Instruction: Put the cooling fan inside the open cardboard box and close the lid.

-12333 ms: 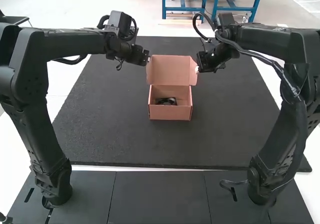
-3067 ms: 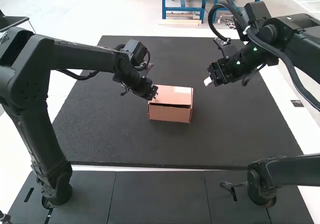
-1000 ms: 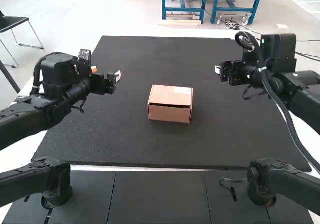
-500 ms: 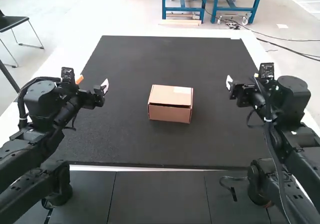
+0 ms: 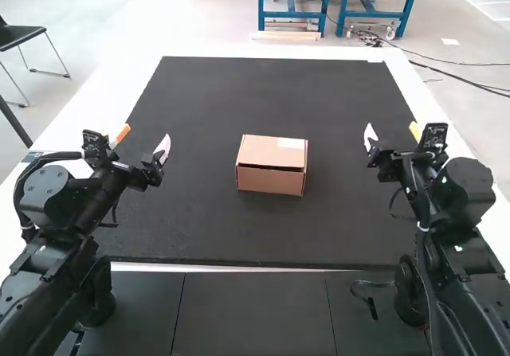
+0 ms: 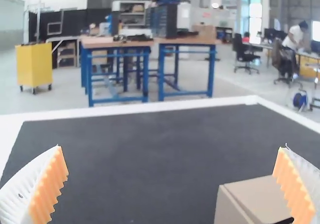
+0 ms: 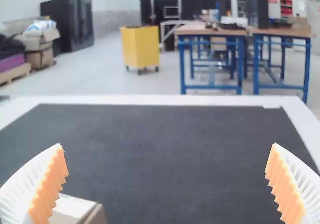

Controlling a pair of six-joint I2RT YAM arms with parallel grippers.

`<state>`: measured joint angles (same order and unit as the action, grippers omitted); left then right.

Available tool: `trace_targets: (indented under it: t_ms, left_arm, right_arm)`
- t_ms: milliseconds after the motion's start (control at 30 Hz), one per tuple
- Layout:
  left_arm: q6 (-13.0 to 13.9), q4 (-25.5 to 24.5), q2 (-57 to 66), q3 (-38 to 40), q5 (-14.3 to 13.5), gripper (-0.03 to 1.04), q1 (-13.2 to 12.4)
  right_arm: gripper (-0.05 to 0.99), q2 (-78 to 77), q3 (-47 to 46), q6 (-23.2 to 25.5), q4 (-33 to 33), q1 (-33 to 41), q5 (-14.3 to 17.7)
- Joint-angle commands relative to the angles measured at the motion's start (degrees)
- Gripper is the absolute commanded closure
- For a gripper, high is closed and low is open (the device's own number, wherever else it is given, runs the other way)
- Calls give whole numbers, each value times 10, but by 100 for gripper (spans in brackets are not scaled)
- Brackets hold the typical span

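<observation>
The cardboard box (image 5: 272, 163) stands in the middle of the black mat (image 5: 271, 93) with its lid down flat; what lies inside is hidden. My left gripper (image 5: 141, 147) is open at the mat's left edge, well left of the box, its white ribbed fingers (image 6: 37, 194) with orange pads spread wide. The box's corner (image 6: 252, 201) shows by one finger in the left wrist view. My right gripper (image 5: 392, 137) is open at the mat's right edge, well right of the box, nothing between its fingers (image 7: 40, 189). A box corner (image 7: 75, 211) shows in the right wrist view.
The black mat covers most of the white table (image 5: 96, 101). Dark base panels (image 5: 255, 312) lie along the front edge. Both arm bodies are drawn back at the front corners.
The box's lid went from open to shut. Both arms then withdrew from the box, dropping back toward the front corners with their grippers open.
</observation>
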<state>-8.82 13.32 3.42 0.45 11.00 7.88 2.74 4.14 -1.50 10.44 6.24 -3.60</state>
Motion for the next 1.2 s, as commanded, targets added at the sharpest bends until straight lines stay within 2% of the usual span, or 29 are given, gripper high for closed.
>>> trace_targets:
  t_ms: [0,67,200,267,333,400,500,567,700,767,900,1033,1167]
  left_arm:
    - [-11,-24,-35,-5,21,4,-2]
    - [-12,-32,-32,-5,26,4,-5]
    - [-17,-69,-35,-5,54,4,-7]
    - [4,-93,-35,-5,51,4,-5]
    - [33,-124,-35,-5,46,4,-8]
    - [44,-129,-35,-5,46,4,-10]
    - [73,-132,-35,-5,46,4,-12]
    - [108,-138,-35,-4,46,4,-12]
    - [215,-164,-35,-4,47,4,-10]
    - [243,-174,-35,-4,47,4,-9]
    - [259,-177,-35,-4,47,4,-8]
    - [260,-178,-34,-4,47,4,-8]
    - [260,-179,-34,-5,47,4,-8]
  right_arm:
    - [3,-31,-23,7,2,-5,-1]
    - [3,-27,-29,11,3,-7,-3]
    - [3,-27,-39,9,-5,-7,-16]
    - [3,-27,-40,4,-26,-4,-12]
    - [3,-27,-40,-28,-69,3,-10]
    - [3,-27,-41,-45,-111,4,12]
    - [3,-27,-41,-45,-119,4,14]
    - [2,-28,-41,-46,-119,1,14]
    - [2,-27,-41,-54,-115,-2,13]
    - [2,-27,-41,-55,-111,-2,13]
    - [2,-27,-42,-68,-110,-2,12]
    - [2,-27,-41,-73,-110,-2,12]
    - [2,-27,-41,-105,-114,-2,12]
